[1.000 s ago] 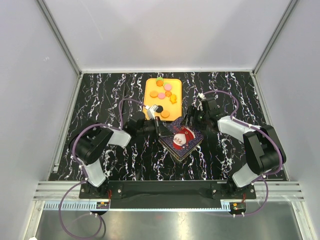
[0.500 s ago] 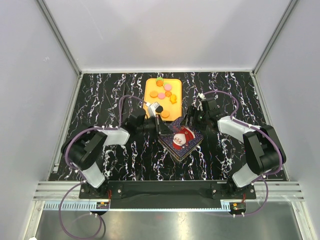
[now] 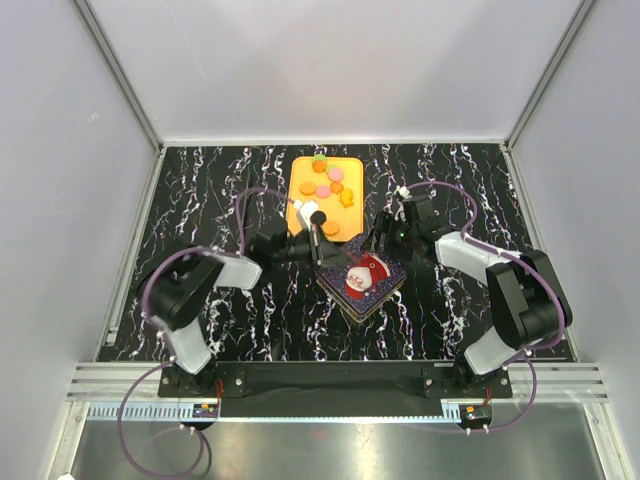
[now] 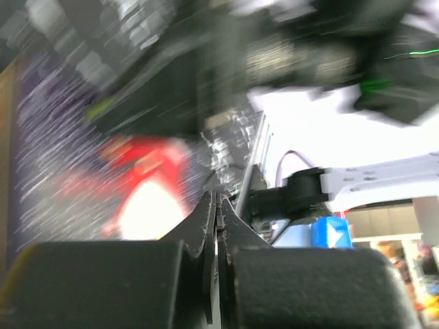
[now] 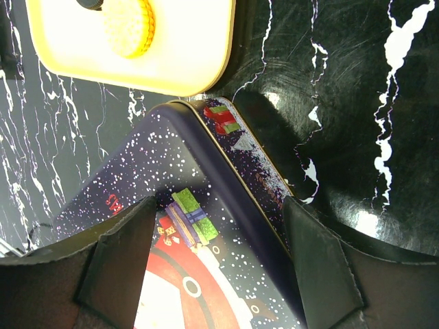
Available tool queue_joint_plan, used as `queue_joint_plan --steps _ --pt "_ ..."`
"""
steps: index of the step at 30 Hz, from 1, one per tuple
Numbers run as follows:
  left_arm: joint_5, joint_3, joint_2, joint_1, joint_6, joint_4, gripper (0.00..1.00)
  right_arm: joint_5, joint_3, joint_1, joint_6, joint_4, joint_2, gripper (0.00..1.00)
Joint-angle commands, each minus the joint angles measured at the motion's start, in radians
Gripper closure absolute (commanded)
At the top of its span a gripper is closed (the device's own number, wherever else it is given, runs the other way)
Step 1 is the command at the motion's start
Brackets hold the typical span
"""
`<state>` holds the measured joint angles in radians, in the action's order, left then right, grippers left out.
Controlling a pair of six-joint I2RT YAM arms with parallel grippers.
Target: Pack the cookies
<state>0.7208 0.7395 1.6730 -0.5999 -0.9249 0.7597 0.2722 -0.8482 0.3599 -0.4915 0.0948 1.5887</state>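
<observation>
The cookies, small orange, pink and yellow discs, lie on a yellow tray at the back centre. One orange cookie shows on the tray's near end. A dark blue tin with a Santa lid lies closed just in front of the tray. My left gripper is at the tin's far-left edge; in the left wrist view its jaws are pressed shut, and the tin's red picture is a blur beside them. My right gripper is open, its fingers either side of the tin's far corner.
The black marbled table has grey walls at the left, back and right. The tray and the tin nearly touch. A black object sits on the tray by the orange cookie. Both arms converge on the tin from opposite sides.
My left arm has shifted and turned its wrist, with the gripper moving slightly toward the tray along the tin's far-left edge. The right arm, tin and cookies have not moved.
</observation>
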Motion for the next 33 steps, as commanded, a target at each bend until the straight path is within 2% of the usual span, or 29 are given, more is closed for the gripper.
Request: queue_joint_plan --steps 1,5,9,15,19,24,25,29,31,33 --pt "0.032 -0.155 0.214 0.049 -0.116 0.321 1.00 -0.051 0.029 0.010 0.019 0.063 0.030 0.20" --pt "0.046 -0.224 0.324 0.058 -0.190 0.498 1.00 -0.056 0.031 0.010 0.022 0.068 0.025 0.20" --pt "0.043 -0.223 0.252 0.060 -0.158 0.419 1.00 -0.053 0.031 0.010 0.019 0.065 0.022 0.20" --pt "0.029 -0.132 0.053 0.060 -0.017 0.094 1.00 -0.053 0.029 0.010 0.014 0.068 0.017 0.20" --pt "0.012 -0.042 -0.031 0.060 0.078 -0.124 1.00 -0.062 0.021 0.010 0.014 0.078 0.013 0.20" --pt "-0.029 0.047 -0.117 0.058 0.136 -0.314 1.00 -0.113 0.000 0.007 0.014 0.115 -0.035 0.18" --pt "-0.041 0.081 -0.152 0.058 0.165 -0.400 0.99 -0.120 -0.011 0.008 0.010 0.134 -0.047 0.18" --pt "-0.136 0.182 -0.235 0.058 0.250 -0.637 0.89 -0.172 -0.051 -0.013 0.005 0.184 -0.110 0.15" --pt "-0.170 0.233 -0.268 0.058 0.293 -0.748 0.76 -0.188 -0.066 -0.024 0.004 0.212 -0.162 0.12" --pt "-0.222 0.274 -0.314 0.058 0.325 -0.821 0.71 -0.197 -0.084 -0.039 0.005 0.229 -0.221 0.10"
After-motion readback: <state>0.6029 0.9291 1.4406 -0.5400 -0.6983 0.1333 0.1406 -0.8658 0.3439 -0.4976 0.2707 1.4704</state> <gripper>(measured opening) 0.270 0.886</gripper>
